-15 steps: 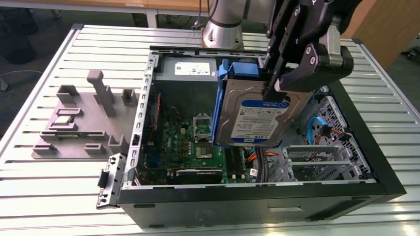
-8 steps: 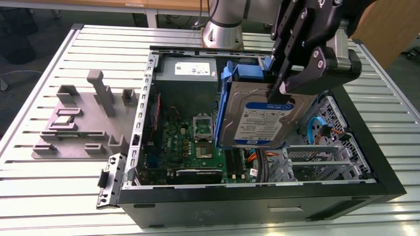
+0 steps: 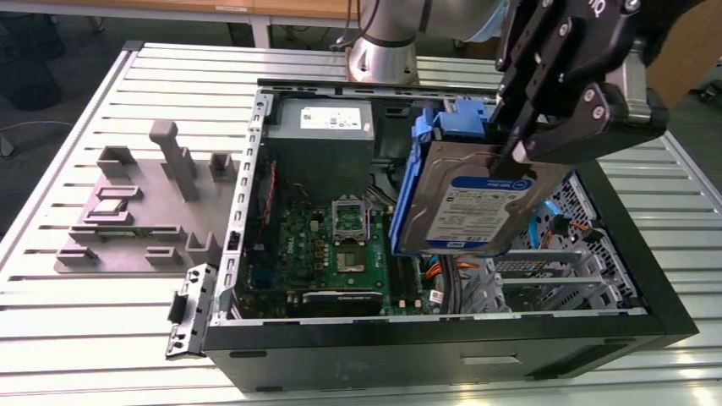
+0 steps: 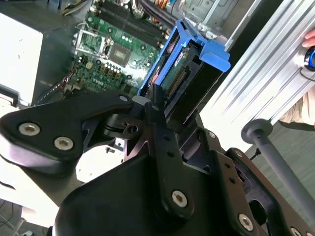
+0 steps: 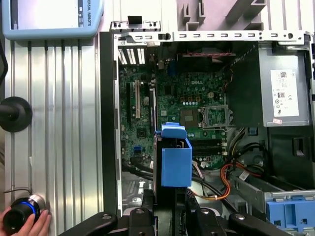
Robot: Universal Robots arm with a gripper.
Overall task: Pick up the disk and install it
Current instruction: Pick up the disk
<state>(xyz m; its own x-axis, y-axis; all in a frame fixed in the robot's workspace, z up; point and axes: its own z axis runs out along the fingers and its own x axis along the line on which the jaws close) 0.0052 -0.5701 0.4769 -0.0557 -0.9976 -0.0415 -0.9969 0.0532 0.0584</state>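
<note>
Clamped tight on the disk [image 3: 479,199] with the black metal gripper [image 3: 516,161], pinching its upper end across the two flat faces. Held in the air over the open black computer case [image 3: 665,288], tilted rather than level, seated in no bay, above the strip between the green motherboard [image 3: 338,245] and the perforated steel drive cage [image 3: 553,279]. Flat and rectangular, silver-cased, with a blue-and-white label on the broad face and a blue plastic frame along the edges, capped by a blue tab. Inside the case: the motherboard with its bare square processor socket, a grey sheet-metal power supply box [image 3: 321,139] carrying a white sticker at the far corner, loose orange and black cables [image 5: 231,179], and, in the first wrist view, a bare blue plastic bracket [image 5: 290,211] near the cage. Set on a ribbed aluminium table [image 3: 68,338], with a grey moulded fixture [image 3: 135,211] of posts and slots lying just beside the case on the exterior view's left. At the table's edge in the first wrist view, a hand [image 5: 39,225] resting on a round black knob [image 5: 22,216] with a blue ring.
</note>
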